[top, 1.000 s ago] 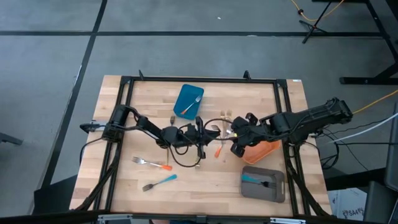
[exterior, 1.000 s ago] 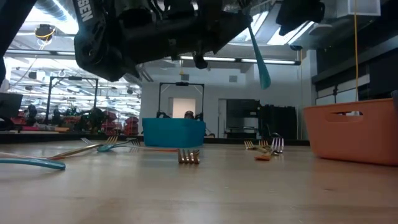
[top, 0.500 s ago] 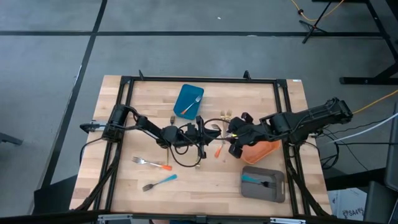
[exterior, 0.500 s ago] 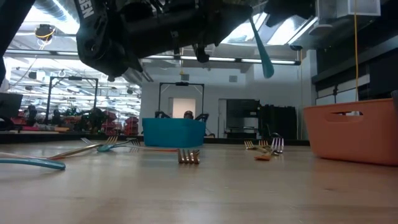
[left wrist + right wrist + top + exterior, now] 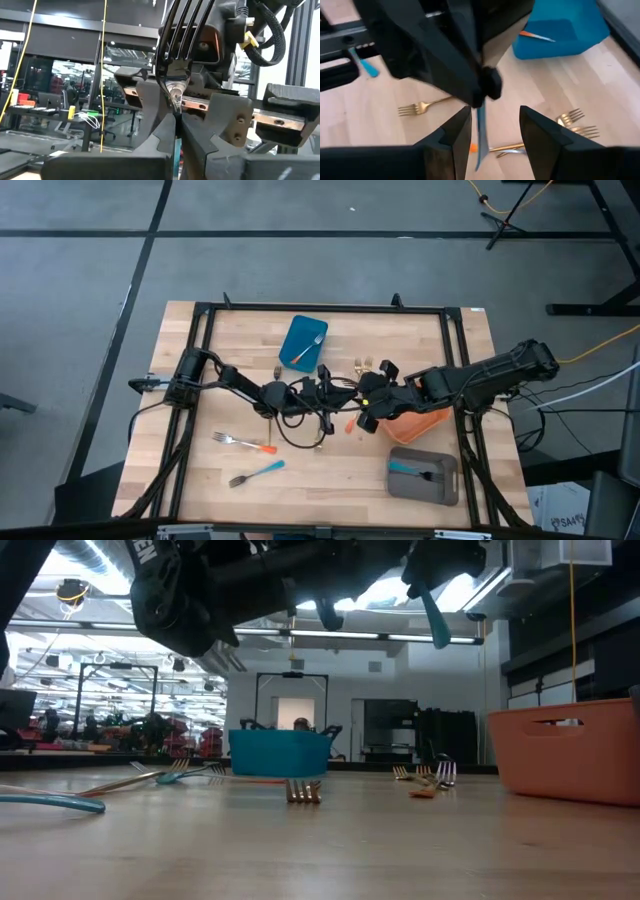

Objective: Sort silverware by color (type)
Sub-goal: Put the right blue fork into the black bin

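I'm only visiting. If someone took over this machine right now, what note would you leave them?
Left hand: shut on the held blue fork, above mid-table.
Right hand: open, fingers either side of its handle; looks like a hand-over.
Done: a teal-handled fork lies in the grey tray, another fork in the blue tray.
Left: loose orange-handled fork, loose blue-handled fork, gold forks.

white letters "EN" on arm point(image 5: 150, 552)

a grey floor point(image 5: 80, 270) crossed by dark lines is seen around the wooden table point(image 5: 250, 340); bright ceiling lights point(image 5: 300, 636) are seen beyond; a lit doorway point(image 5: 294, 712) is framed behind.
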